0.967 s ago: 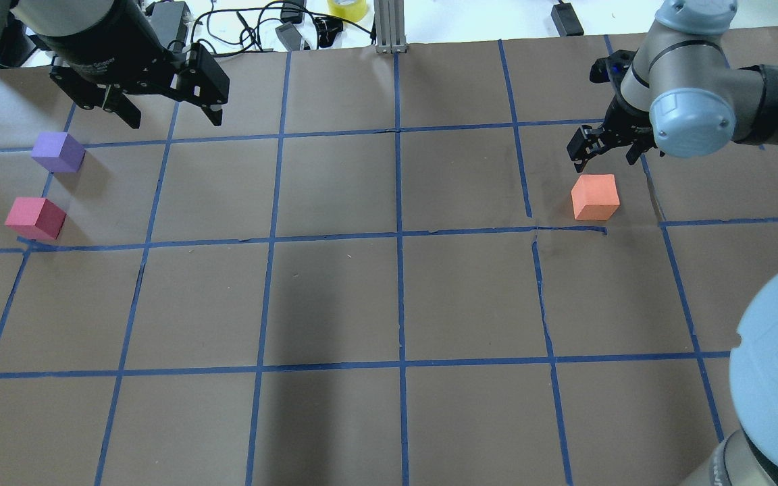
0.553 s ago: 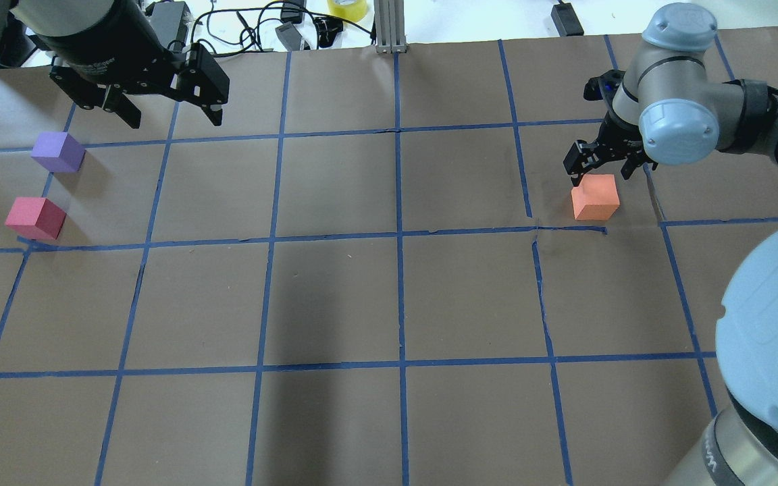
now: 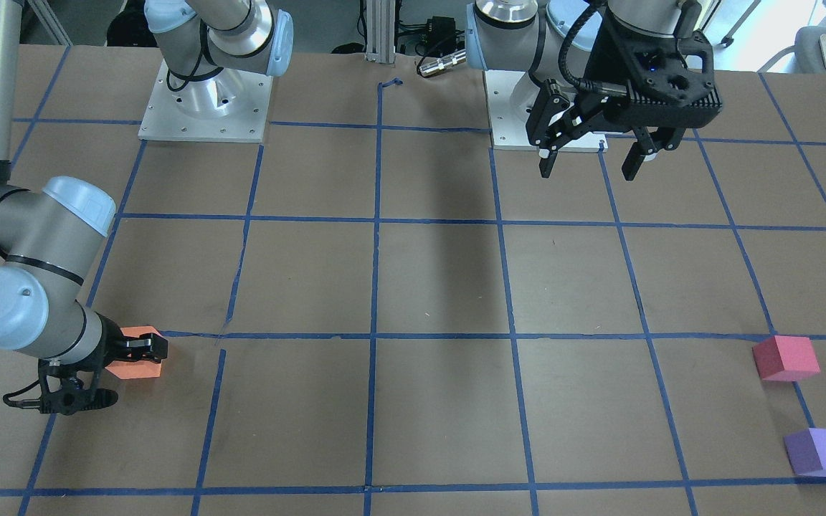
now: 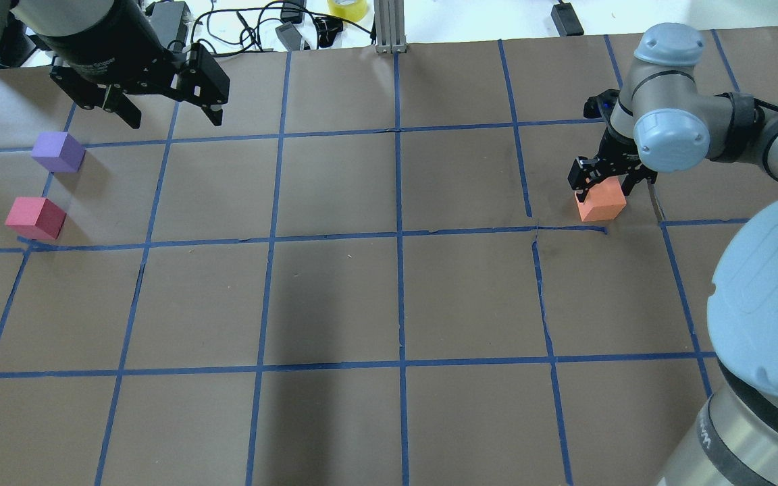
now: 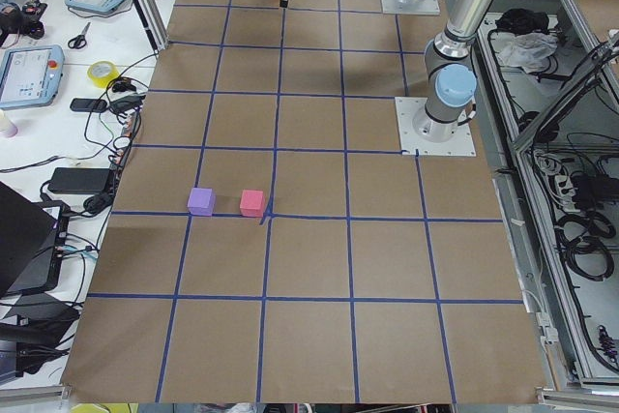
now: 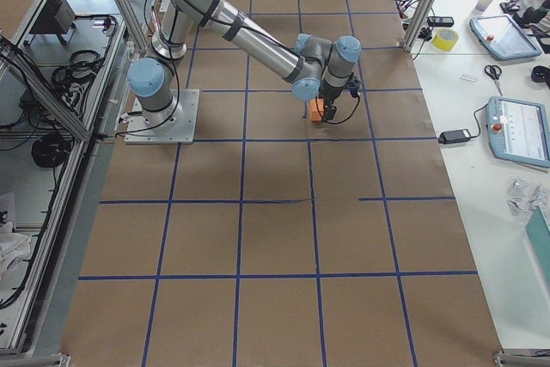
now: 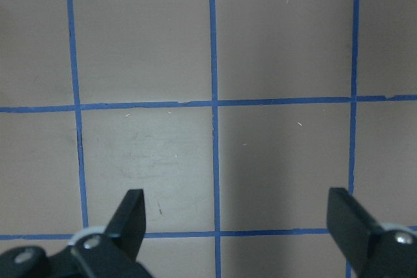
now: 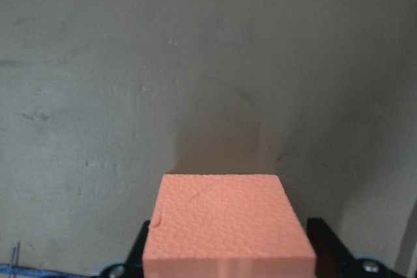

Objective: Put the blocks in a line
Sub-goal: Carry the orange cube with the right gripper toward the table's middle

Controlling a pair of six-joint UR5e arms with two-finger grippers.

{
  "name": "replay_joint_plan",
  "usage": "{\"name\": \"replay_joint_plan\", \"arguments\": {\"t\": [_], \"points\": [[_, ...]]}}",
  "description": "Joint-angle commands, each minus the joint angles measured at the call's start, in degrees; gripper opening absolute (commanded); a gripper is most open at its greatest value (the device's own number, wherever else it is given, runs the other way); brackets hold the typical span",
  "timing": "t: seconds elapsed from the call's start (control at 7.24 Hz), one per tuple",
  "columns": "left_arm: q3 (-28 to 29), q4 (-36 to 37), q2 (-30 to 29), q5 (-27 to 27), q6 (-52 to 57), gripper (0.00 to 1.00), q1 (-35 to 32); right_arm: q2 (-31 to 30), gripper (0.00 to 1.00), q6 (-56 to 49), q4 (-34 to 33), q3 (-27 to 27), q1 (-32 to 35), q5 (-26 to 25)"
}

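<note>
The orange block (image 4: 604, 202) sits on the brown grid table at the right. My right gripper (image 4: 607, 190) is lowered over it, open, with one finger on either side of the block; the right wrist view shows the block (image 8: 225, 226) filling the gap between them. The purple block (image 4: 58, 151) and the pinkish-red block (image 4: 36, 218) lie close together at the far left. My left gripper (image 4: 175, 121) hangs open and empty above the table, to the right of and beyond the purple block. In the front view the orange block (image 3: 137, 365) is partly hidden by the right wrist.
Cables, power bricks and a yellow tape roll (image 4: 347, 7) lie past the table's far edge, beside an aluminium post (image 4: 389, 27). The two arm base plates (image 3: 205, 100) stand on the robot's side. The right arm's elbow (image 4: 767, 304) looms over the near right corner.
My right gripper has come down and toward the robot from beyond the orange block, so that its fingers now straddle it. The left arm and the other two blocks have not moved; the orange block has shifted slightly right and turned a little.
</note>
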Motion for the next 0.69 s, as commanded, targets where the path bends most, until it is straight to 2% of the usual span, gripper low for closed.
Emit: {"name": "replay_joint_plan", "arguments": {"t": [0.0, 0.28, 0.41, 0.55], "points": [[0.0, 0.0, 0.0, 0.0, 0.0, 1.0, 0.0, -0.06, 0.0, 0.93, 0.84, -0.31, -0.3, 0.26], [0.26, 0.35, -0.08, -0.44, 0.0, 1.0, 0.17, -3.11, 0.0, 2.93, 2.25, -1.71, 0.22, 0.43], [0.18, 0.35, -0.17, -0.27, 0.0, 1.0, 0.09, -6.27, 0.0, 7.74, 5.73, -2.15, 2.05, 1.13], [0.18, 0.61, -0.35, -0.35, 0.0, 1.0, 0.09, -7.96, 0.0, 11.96, 6.29, -2.85, 5.03, 3.23]]}}
